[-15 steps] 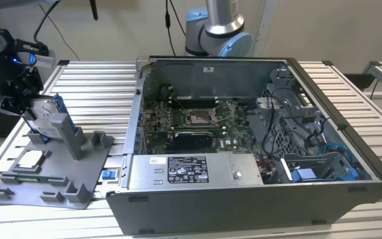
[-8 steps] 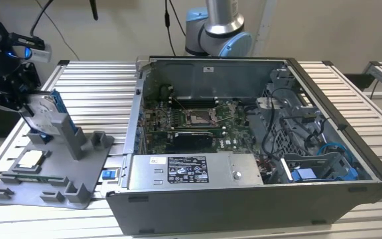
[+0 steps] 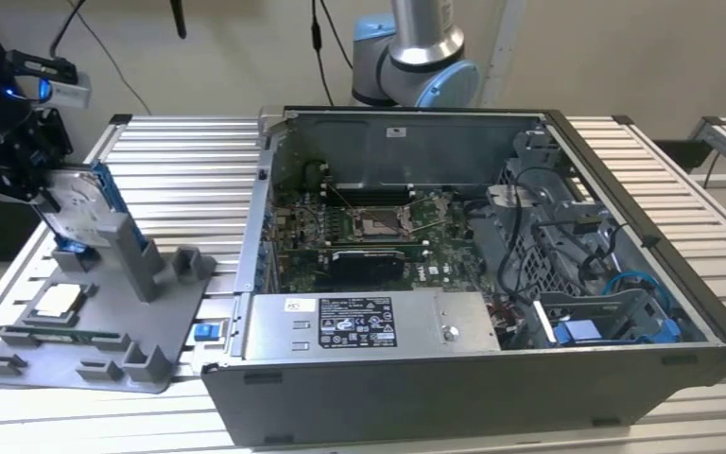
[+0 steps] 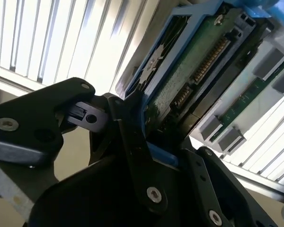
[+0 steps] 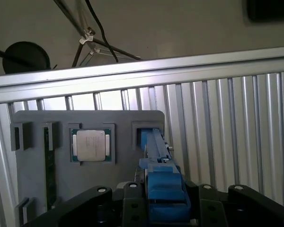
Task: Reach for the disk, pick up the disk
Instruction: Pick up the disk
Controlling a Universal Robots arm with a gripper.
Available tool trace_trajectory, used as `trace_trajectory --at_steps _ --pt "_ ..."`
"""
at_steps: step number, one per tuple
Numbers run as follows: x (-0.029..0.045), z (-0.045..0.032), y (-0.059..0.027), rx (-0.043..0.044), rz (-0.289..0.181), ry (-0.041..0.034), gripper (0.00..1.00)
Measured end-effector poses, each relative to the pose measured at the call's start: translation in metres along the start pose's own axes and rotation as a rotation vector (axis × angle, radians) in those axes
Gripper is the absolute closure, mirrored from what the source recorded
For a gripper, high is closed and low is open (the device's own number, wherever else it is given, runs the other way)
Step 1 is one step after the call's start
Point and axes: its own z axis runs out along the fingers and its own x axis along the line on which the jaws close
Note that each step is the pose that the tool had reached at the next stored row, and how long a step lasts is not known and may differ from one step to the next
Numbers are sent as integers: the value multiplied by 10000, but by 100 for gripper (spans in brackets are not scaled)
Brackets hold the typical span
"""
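The disk [image 3: 82,210], silver-grey in a bright blue bracket, stands on edge in the tall slot of a grey fixture plate [image 3: 111,350] at the exterior view's left. My gripper [image 3: 50,189] sits at its upper end, shut on the disk. In the first wrist view the blue bracket edge [image 5: 162,187] runs between my black fingers [image 5: 132,198]. The second wrist view shows the disk's green circuit board [image 4: 189,80] and blue frame with one finger [image 4: 132,137] pressed against it. The disk's lower end still rests in the slot.
A square silver chip [image 3: 60,300] and a memory stick [image 3: 60,334] lie on the fixture plate. An open computer case [image 3: 464,274] stands to the exterior view's right on the slatted metal table [image 3: 174,161]. A second arm's base [image 3: 414,57] rises behind the case.
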Motion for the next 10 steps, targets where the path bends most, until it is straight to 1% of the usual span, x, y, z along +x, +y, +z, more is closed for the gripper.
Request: trace_trajectory --at_steps 3,10 --pt "-10 -121 7 8 -3 -4 100" --pt "-40 -436 17 22 -6 -5 100"
